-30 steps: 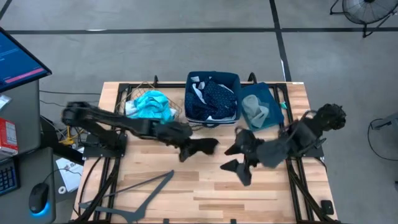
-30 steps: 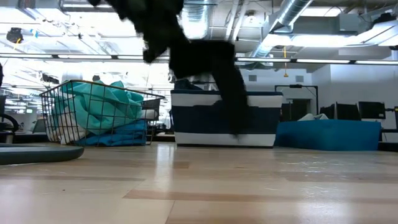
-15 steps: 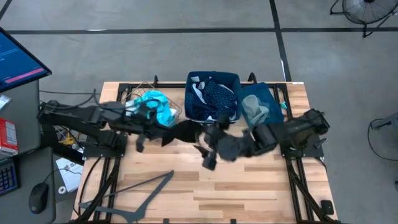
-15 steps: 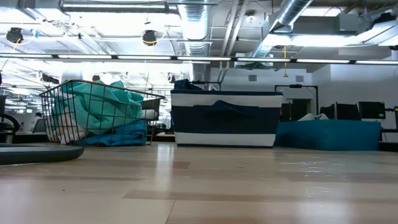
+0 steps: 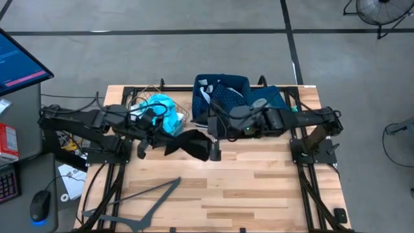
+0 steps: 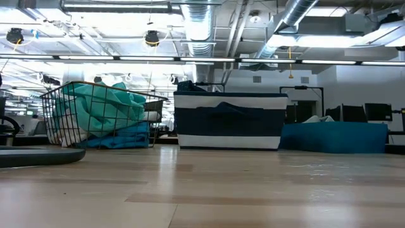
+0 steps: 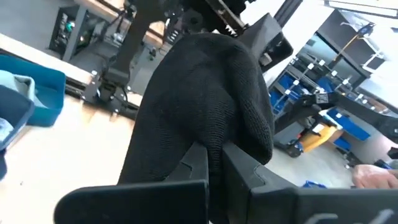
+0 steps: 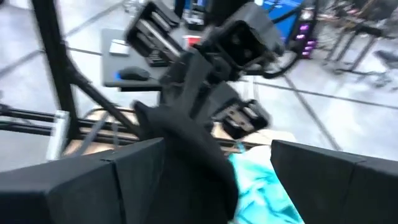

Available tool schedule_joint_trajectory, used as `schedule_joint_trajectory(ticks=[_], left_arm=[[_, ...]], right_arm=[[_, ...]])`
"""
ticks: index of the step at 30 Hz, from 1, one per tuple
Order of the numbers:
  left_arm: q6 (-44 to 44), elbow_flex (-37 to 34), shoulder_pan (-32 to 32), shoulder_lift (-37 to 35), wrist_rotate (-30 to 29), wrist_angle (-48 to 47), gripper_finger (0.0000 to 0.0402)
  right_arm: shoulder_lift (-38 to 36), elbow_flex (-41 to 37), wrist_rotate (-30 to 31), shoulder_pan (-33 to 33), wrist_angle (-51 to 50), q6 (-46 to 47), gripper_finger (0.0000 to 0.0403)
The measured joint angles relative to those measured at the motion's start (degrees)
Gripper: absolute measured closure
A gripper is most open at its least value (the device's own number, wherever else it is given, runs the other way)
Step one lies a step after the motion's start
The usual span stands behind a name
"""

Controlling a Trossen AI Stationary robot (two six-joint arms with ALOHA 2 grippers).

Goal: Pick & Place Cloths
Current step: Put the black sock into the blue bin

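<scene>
The black cloth (image 5: 189,143) hangs in mid-air over the table's middle, in front of the wire basket. My left gripper (image 5: 164,138) reaches in from the left and is shut on the cloth's left end. My right gripper (image 5: 213,139) reaches across from the right and is open. Its fingers (image 8: 112,180) stand on either side of the cloth's (image 8: 186,146) free right end; whether they touch it I cannot tell. Turquoise cloth (image 5: 158,109) fills the basket. Navy dotted and pale cloths (image 5: 223,98) lie in the dark blue bin. Neither gripper shows in the low view. My left gripper pinches a bunched fold of the black cloth (image 7: 208,140) between its two fingers (image 7: 245,171), coming at it level from the table's left. The cloth bulges out past the fingertips and is lifted clear of the table, draping toward the right gripper.
The brown wire basket (image 5: 150,103), the dark blue bin (image 5: 197,103) and a teal bin (image 5: 279,103) holding a grey-green cloth stand in a row along the far edge. A dark hanger (image 5: 152,199) lies near the left front corner. Bare wood (image 5: 259,188) fills the near half.
My left gripper has drawn back toward the table's left and risen, carrying the black cloth, which hung low in the low view and is now out of it. My right gripper, still open, has swung from the right front toward the left and far side, up to the cloth.
</scene>
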Motion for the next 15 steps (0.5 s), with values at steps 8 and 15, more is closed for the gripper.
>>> schedule_joint_trajectory(ticks=[8, 15], left_arm=[[2.4, 0.0, 0.0, 1.1, 0.9, 0.9, 0.0402], [-1.9, 0.0, 0.9, 1.1, 3.9, 2.5, 0.0401]], right_arm=[[0.0, 0.0, -0.4, 3.3, -5.4, 1.9, 0.0117], [0.0, 0.0, 2.2, 2.5, -3.8, 1.5, 0.0117]])
